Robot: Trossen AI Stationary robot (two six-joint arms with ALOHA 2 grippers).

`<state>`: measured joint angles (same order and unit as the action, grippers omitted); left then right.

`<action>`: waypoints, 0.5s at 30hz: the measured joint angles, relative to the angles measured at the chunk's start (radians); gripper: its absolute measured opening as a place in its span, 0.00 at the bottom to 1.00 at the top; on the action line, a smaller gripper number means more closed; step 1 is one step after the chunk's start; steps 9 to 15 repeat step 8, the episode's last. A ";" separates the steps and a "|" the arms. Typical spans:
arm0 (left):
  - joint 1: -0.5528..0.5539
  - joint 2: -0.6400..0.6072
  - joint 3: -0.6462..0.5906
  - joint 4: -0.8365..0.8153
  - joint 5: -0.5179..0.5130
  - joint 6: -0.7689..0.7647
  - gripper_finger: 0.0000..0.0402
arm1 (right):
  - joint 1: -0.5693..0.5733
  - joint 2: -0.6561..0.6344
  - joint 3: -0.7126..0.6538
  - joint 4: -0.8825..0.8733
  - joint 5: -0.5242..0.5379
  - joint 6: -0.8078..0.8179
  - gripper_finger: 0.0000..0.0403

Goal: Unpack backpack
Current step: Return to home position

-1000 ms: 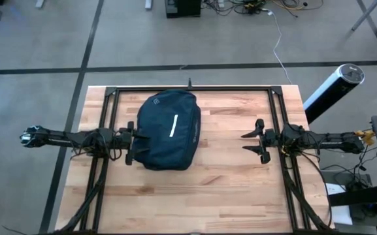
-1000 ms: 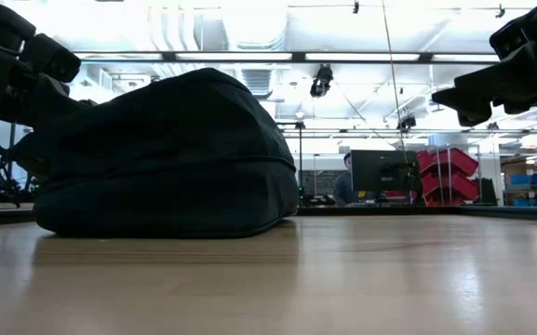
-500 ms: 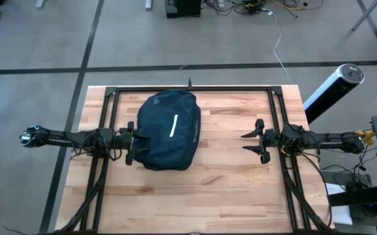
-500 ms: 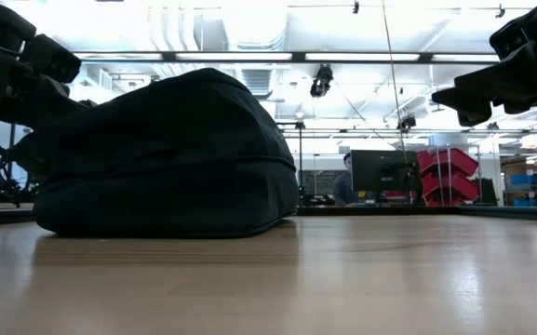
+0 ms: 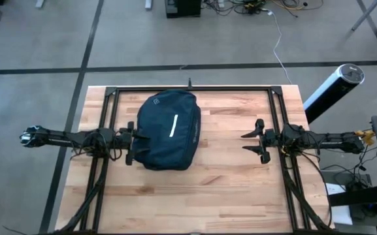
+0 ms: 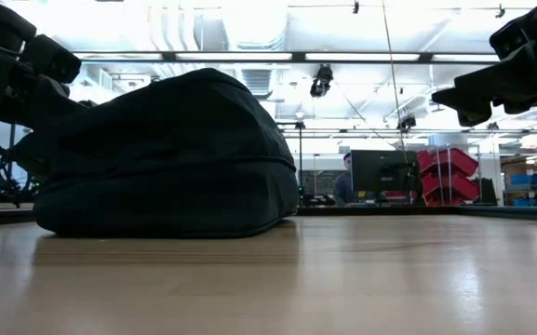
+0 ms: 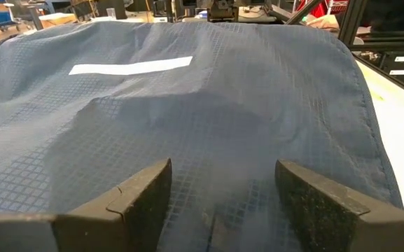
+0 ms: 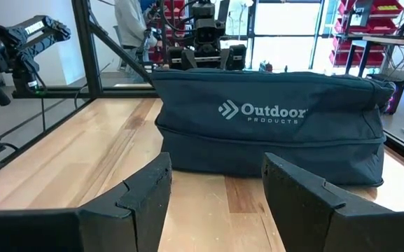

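The dark navy backpack [image 5: 168, 130] lies flat on the wooden table, left of centre, its white strip [image 5: 173, 126] facing up. The low view shows it resting on its broad underside [image 6: 166, 158]. The right wrist view shows its side with a white logo [image 8: 272, 133]. My left gripper [image 5: 133, 141] is at the backpack's left edge, open, with the navy fabric [image 7: 187, 105] spread between and beyond its fingers. My right gripper [image 5: 245, 142] hangs open above the table to the right of the backpack, well apart from it and facing it. My left gripper [image 7: 223, 175] stands open at the backpack's left edge, coming at it nearly level from the table's left. The fabric [image 7: 216, 210] lies right under and between the fingers. Whether they touch it I cannot tell.
A black frame [image 5: 188, 89] runs along the table's far edge and both sides. Bare wood [image 5: 221, 163] lies between the backpack and my right gripper and along the near edge. A white and black cylinder [image 5: 332, 88] stands off the table's far right corner.
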<state>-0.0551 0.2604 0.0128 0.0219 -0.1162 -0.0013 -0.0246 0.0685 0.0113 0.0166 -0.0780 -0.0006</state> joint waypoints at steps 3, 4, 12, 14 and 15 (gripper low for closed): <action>0.000 0.000 0.000 0.000 0.000 0.000 0.61 | 0.000 0.000 0.000 0.000 0.000 0.000 0.50; 0.000 0.001 0.000 0.000 0.000 0.000 0.61 | 0.000 0.000 0.000 0.000 0.000 0.000 0.50; 0.000 0.002 0.000 0.000 0.000 0.000 0.59 | 0.000 0.000 0.000 0.000 0.000 0.000 0.50; 0.000 0.002 0.000 0.000 0.000 0.000 0.59 | 0.000 0.000 0.000 0.000 0.000 0.000 0.50; 0.000 0.002 0.000 0.000 0.000 0.000 0.59 | 0.000 0.000 0.000 0.000 0.000 0.000 0.50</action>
